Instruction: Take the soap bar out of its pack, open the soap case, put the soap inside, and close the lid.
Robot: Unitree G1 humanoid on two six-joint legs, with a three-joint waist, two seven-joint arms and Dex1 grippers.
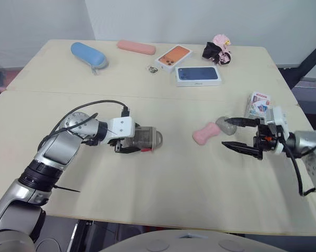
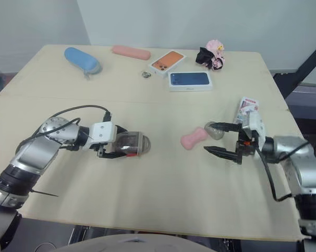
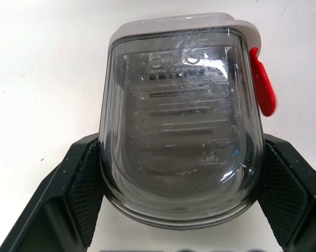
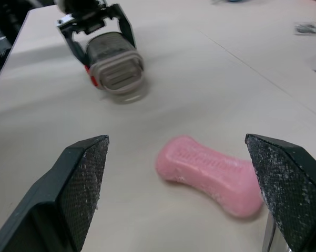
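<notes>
The smoky clear soap case (image 1: 146, 138) with a grey rim and a red latch (image 3: 263, 81) lies on its side, lid closed, low over the table. My left gripper (image 1: 130, 143) is shut on the soap case (image 3: 181, 121), one pad on each side. The bare pink soap bar (image 1: 206, 133) lies on the table at centre right. My right gripper (image 1: 225, 132) is open just right of it, its fingers (image 4: 87, 173) pointing at the soap bar (image 4: 210, 173) without touching it. A small grey rounded object (image 1: 226, 126) sits by the upper finger. The white printed soap pack (image 1: 258, 104) lies behind the right gripper.
Along the far side lie a blue oval case (image 1: 89, 55), a pink flat case (image 1: 136, 47), an orange phone box (image 1: 174, 56), a blue phone box (image 1: 199, 75), a small metal item (image 1: 151, 68) and a pink-and-black plush (image 1: 218, 51). The table's right edge (image 1: 305, 173) runs close to my right arm.
</notes>
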